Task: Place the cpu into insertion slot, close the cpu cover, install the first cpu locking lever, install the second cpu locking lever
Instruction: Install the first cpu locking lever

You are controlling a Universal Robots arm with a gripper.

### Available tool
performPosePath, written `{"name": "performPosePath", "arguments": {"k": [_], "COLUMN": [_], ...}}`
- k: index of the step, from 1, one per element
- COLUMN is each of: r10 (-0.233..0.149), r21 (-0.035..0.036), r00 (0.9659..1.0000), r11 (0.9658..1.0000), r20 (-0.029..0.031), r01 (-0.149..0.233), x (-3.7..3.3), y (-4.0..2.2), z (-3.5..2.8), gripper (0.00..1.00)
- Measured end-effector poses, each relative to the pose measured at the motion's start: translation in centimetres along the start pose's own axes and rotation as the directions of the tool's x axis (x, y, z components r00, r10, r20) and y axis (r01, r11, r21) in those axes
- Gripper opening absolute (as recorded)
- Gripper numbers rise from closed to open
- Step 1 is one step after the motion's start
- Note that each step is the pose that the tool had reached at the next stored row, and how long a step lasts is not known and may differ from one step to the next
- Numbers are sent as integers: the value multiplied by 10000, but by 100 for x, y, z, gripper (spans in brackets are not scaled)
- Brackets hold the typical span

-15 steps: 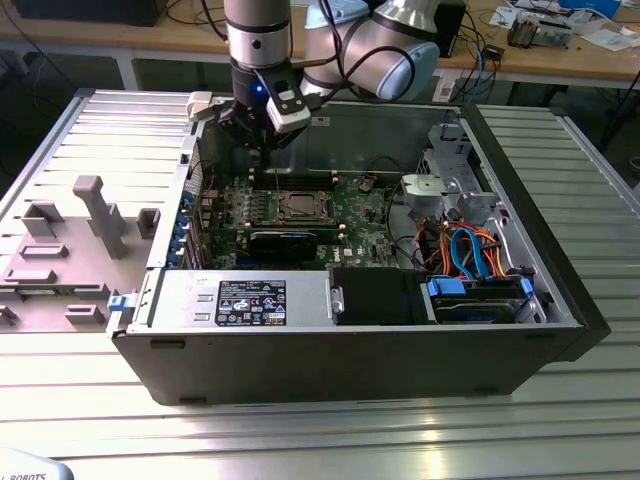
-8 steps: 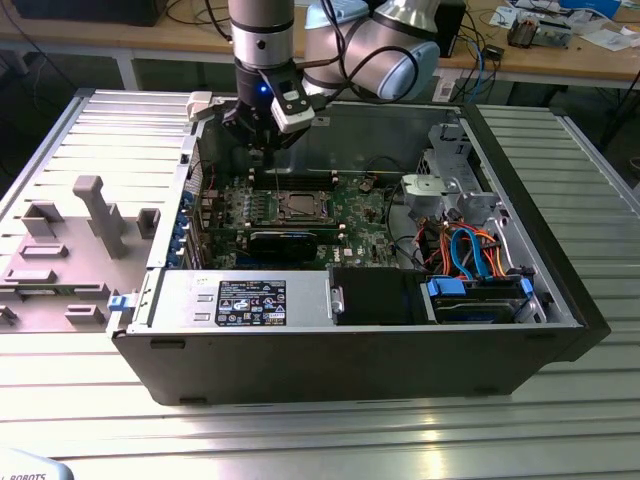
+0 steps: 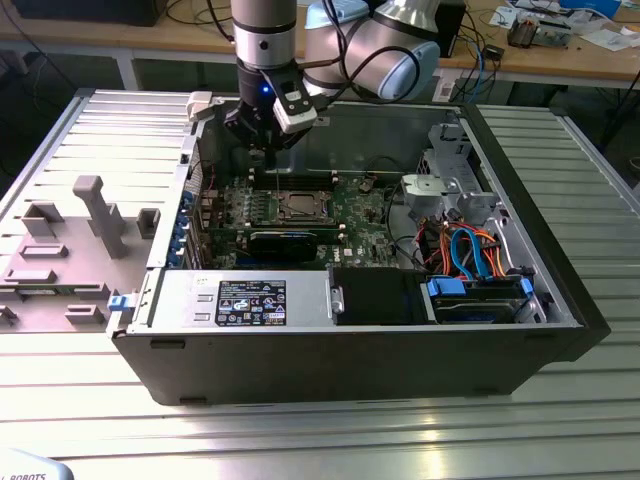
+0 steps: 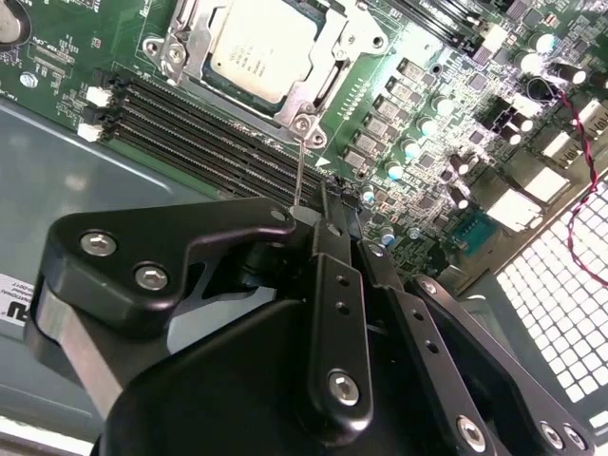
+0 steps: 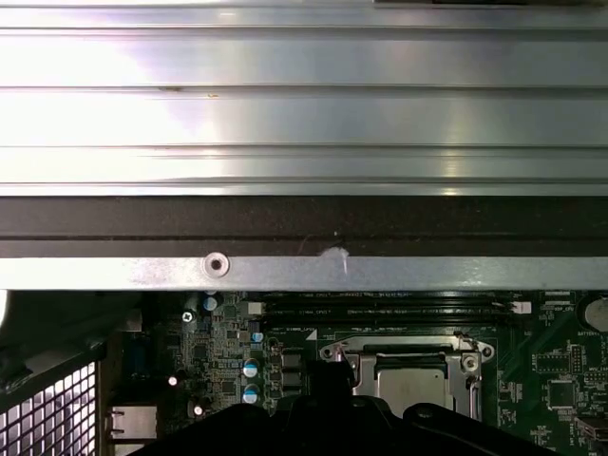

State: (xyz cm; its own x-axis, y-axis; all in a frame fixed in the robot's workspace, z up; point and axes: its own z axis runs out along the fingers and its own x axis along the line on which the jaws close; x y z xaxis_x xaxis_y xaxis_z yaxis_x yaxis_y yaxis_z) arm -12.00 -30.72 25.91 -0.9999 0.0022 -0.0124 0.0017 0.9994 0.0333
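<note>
Silvery cpu (image 4: 255, 49) seated in insertion slot (image 4: 190, 71), gripper (image 4: 318, 204) beside

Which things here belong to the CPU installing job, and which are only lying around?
Job:
- silvery square cpu, seated in socket
- silvery metal cpu cover framing it
- black gripper

Lying about:
- long black memory slots
- orange and blue cables
- grey fixture blocks

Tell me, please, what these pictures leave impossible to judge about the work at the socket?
- Black pincer: in the second wrist view its own body hides the tips.
- Silvery square cpu: cut off by the picture edge there.
- Thin wire locking lever: its lower end vanishes behind the pincer.
</note>
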Motion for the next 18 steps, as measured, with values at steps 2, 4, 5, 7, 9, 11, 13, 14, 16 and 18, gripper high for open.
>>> {"name": "performPosePath", "arguments": {"k": [2,4,5,7,9,11,13,14,16,18], "r10": [-1,-1,-2,-2,-2,-3,-4,-3,-4,-4], "r21": [0,1,0,0,0,0,0,0,2,1], "r00": [10000,10000,10000,10000,10000,10000,10000,10000,10000,10000], "r11": [10000,10000,10000,10000,10000,10000,10000,10000,10000,10000], "r20": [0,0,0,0,0,0,0,0,0,0], "r01": [1,1,2,2,2,3,4,3,4,4], "x": [-3,-5,-6,-9,-11,-12,-14,-15,-21,-21], "y": [0,0,0,0,0,0,0,0,0,-1], "z": [2,4,5,9,12,15,18,21,35,62], "gripper": [11,11,11,11,11,11,11,11,11,11]}}
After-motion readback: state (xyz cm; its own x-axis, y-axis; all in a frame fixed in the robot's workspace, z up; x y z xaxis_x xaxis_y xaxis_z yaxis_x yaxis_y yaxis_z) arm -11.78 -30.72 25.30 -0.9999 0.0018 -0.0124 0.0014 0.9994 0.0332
